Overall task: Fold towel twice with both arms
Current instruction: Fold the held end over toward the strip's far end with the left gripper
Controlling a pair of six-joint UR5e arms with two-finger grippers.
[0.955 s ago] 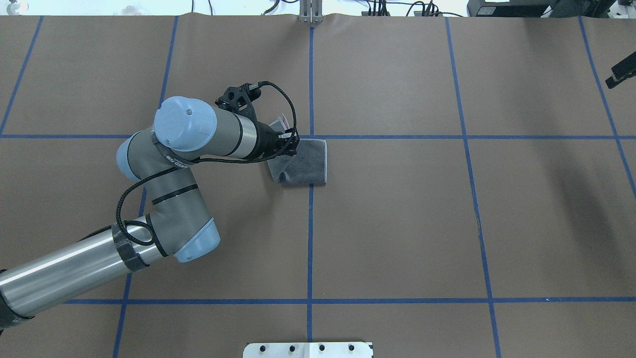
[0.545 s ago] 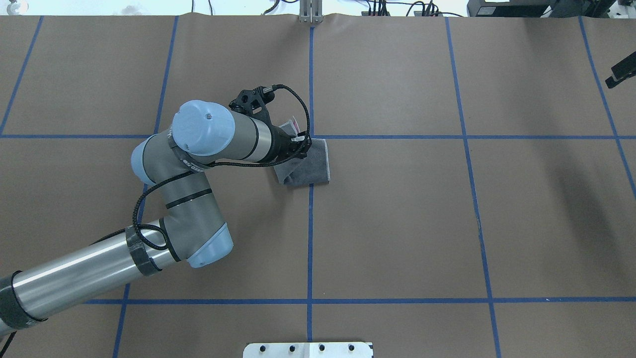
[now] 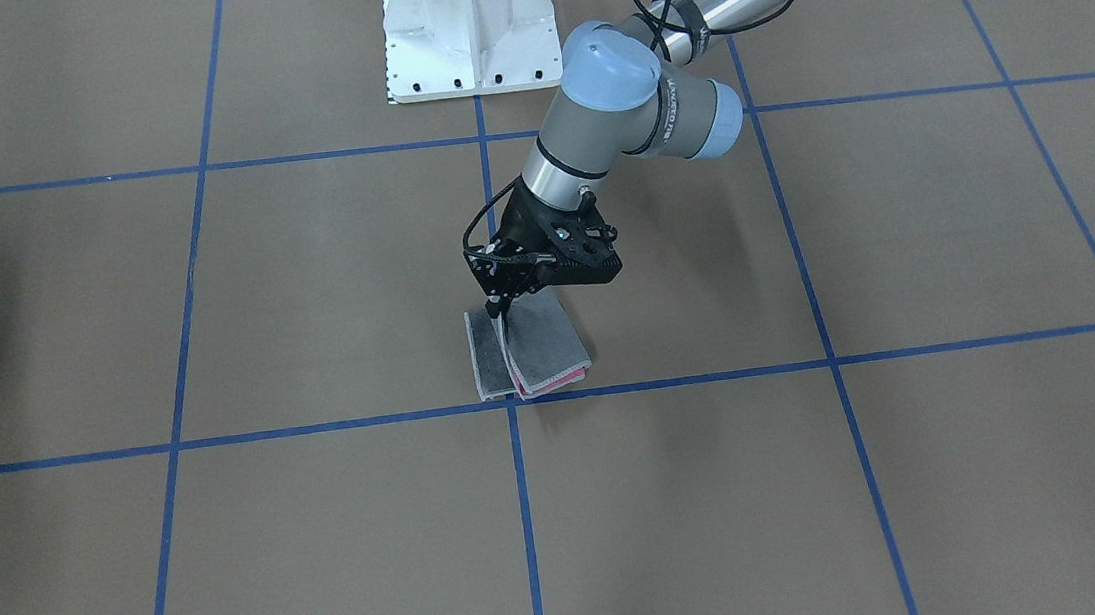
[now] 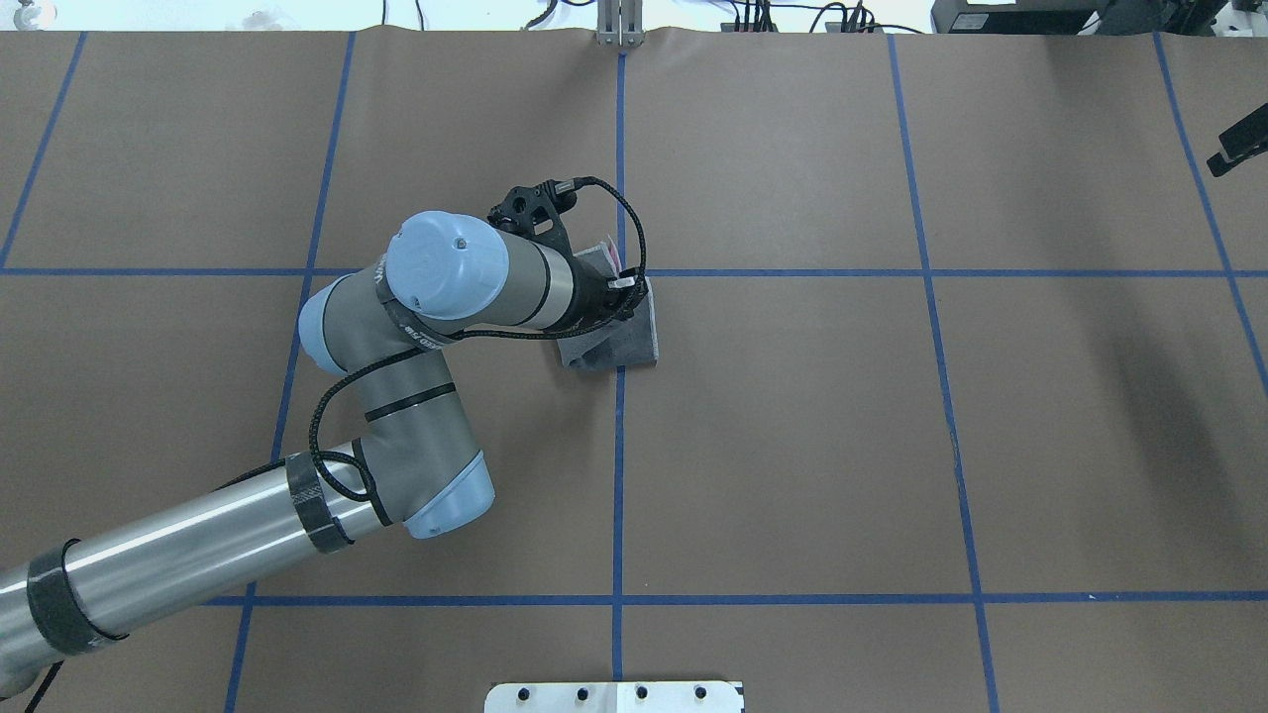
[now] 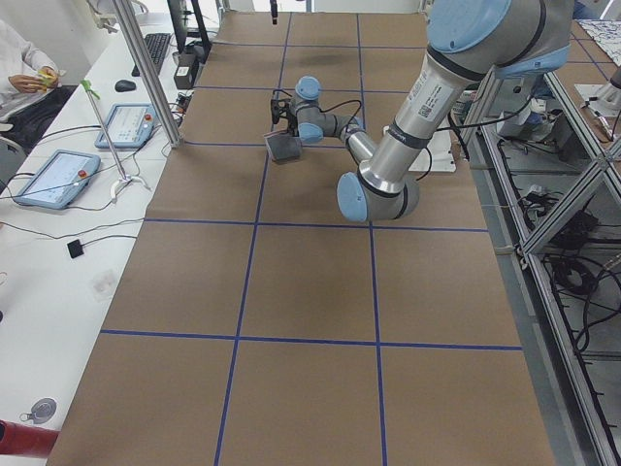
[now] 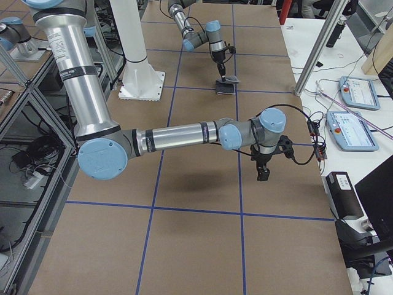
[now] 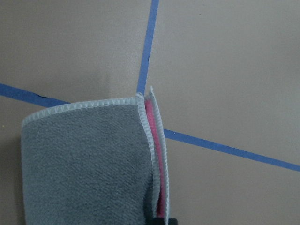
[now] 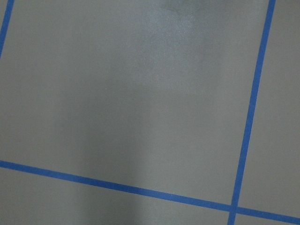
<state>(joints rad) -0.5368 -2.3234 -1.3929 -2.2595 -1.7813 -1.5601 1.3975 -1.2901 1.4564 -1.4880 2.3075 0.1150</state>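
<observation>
The towel (image 3: 540, 350) lies on the brown table near a crossing of blue tape lines, dark grey face up. One part stands raised over the rest, with pink showing at the open edge. My left gripper (image 3: 503, 304) is shut on the towel's raised near edge. In the overhead view the wrist hides most of the towel (image 4: 637, 340). The left wrist view shows the grey fold (image 7: 84, 159) with pink between its stitched borders. My right gripper (image 6: 263, 173) hovers low over bare table far to the right, away from the towel. Whether it is open or shut cannot be told.
The white pedestal base (image 3: 468, 24) stands at the robot's side of the table. Tablets (image 5: 53, 178) and cables lie on a side bench, with a person (image 5: 19, 68) seated beyond.
My left arm has swept rightward with the towel's edge in its grip. The lifted part has come over the rest, so less grey cloth shows beside the wrist.
</observation>
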